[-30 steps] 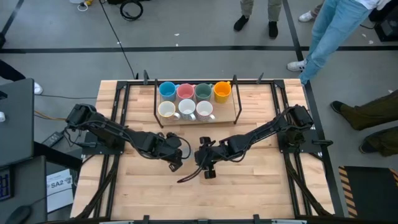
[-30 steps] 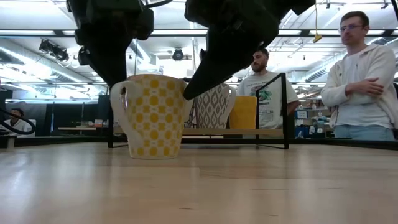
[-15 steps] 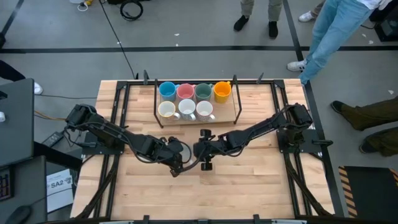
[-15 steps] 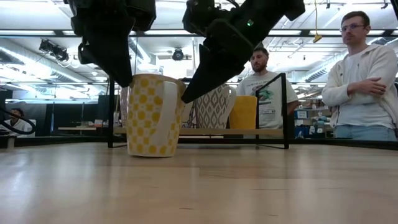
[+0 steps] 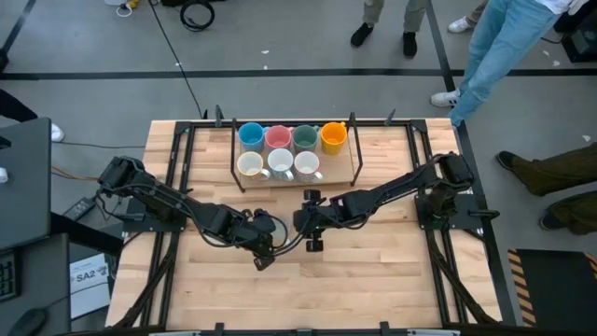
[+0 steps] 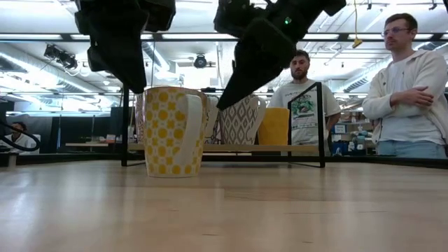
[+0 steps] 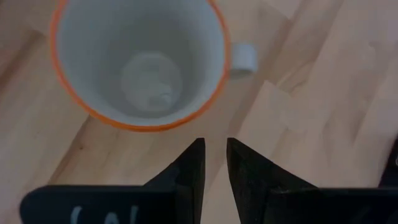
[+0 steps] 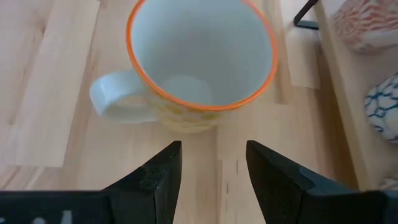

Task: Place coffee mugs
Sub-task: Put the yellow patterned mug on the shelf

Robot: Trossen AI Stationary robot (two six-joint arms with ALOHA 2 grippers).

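A cream mug with a yellow pattern and an orange rim [image 6: 173,131] stands upright on its base on the table. Its handle [image 6: 185,133] faces the near edge. My left gripper [image 7: 214,158] hovers just above and beside the mug [image 7: 140,62], open by only a narrow gap. My right gripper [image 8: 212,158] is open and hangs on the other side of the mug [image 8: 202,62], clear of it. In the high view both grippers [image 5: 264,250] [image 5: 312,233] meet mid-table and partly hide this mug.
A black wire rack [image 5: 354,159] at the far middle of the table holds seven mugs: blue [image 5: 250,133], pink [image 5: 277,137], dark green [image 5: 305,137] and orange [image 5: 333,137] behind, three pale ones [image 5: 281,163] in front. People stand beyond the table [image 6: 406,84]. Bare wood lies along the near side.
The patterned mug has turned about on the table: its handle, first pointing to the table's left, now faces the near edge. My right gripper has moved toward the far edge, and its fingertip has come away from the mug's rim.
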